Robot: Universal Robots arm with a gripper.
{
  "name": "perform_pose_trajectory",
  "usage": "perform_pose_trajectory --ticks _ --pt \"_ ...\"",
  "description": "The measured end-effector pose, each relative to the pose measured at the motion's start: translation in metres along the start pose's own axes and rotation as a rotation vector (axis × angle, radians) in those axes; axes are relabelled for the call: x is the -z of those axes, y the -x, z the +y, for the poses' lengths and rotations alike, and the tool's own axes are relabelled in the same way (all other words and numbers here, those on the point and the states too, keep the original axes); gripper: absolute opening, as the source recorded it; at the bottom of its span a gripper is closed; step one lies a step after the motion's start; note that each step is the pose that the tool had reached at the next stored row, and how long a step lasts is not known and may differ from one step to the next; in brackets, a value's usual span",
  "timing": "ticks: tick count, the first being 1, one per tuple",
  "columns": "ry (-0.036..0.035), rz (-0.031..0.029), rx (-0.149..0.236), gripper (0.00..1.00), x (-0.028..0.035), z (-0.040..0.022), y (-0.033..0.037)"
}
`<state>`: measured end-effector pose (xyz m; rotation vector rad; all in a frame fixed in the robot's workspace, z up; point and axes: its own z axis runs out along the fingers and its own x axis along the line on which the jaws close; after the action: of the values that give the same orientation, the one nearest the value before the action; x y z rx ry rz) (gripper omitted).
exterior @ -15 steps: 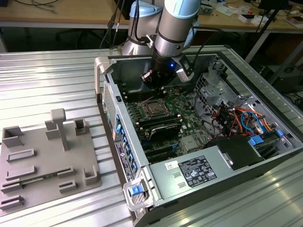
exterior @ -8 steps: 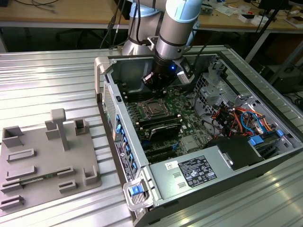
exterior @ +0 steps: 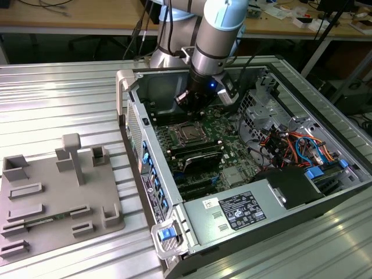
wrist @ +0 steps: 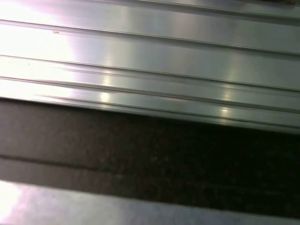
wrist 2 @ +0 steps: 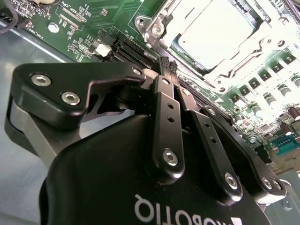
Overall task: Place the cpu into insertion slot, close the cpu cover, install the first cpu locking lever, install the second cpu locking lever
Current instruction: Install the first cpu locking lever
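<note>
- Above the motherboard (wrist 2: 89,18), just beside the socket: gripper (wrist 2: 165,63), fingertips pressed together, holding nothing.
- Seated in the socket: cpu (wrist 2: 218,33), cpu cover (wrist 2: 243,61) seemingly down.
- Levers: state unclear.

We count one open computer case (exterior: 244,168), one motherboard (exterior: 215,139), one cpu (wrist 2: 216,33) in one socket, one power supply (exterior: 232,212), one grey fixture tray (exterior: 55,197), one robot arm (exterior: 215,40).
</note>
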<state>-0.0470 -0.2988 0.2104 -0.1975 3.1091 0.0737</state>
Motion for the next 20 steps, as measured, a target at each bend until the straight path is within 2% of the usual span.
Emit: perform_pose_trajectory --ticks 20 --pt "-0.0001 0.0002 0.0 0.11 -0.0045 -0.0003 0.0003"
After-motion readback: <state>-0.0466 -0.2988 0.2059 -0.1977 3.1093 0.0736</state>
